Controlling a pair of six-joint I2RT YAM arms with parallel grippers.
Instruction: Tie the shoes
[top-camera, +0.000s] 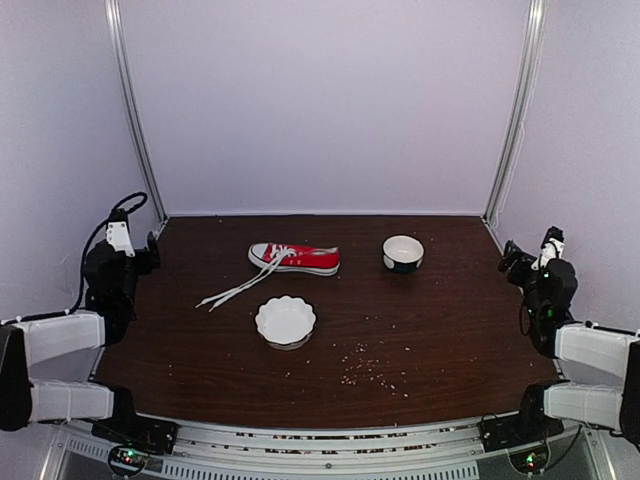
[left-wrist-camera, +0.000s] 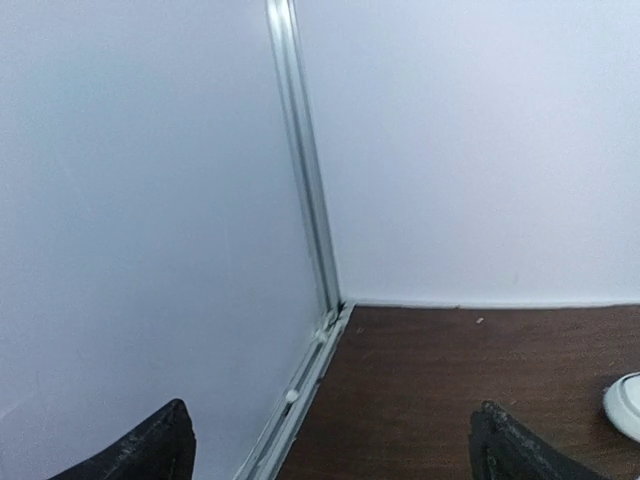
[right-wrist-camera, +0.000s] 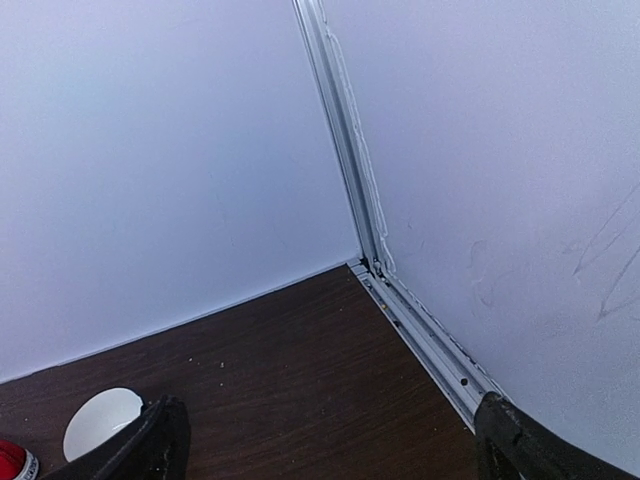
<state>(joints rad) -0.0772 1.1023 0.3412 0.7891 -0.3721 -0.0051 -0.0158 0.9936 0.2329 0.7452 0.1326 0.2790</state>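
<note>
The right wrist view cuts the red sneaker (right-wrist-camera: 8, 460) to a sliver at 8 o'clock and half hides a white bowl (right-wrist-camera: 100, 420) behind the right gripper (right-wrist-camera: 330, 432); the left wrist view, past the left gripper (left-wrist-camera: 330, 440), catches only the sneaker's white toe (left-wrist-camera: 625, 405) at 4 o'clock; both pincers stand spread wide and empty; only overhead do we see the whole sneaker on the table (top-camera: 450, 320), at 12 o'clock of the scalloped bowl (top-camera: 286, 321), laces (top-camera: 240, 287) trailing toward 8 o'clock.
</note>
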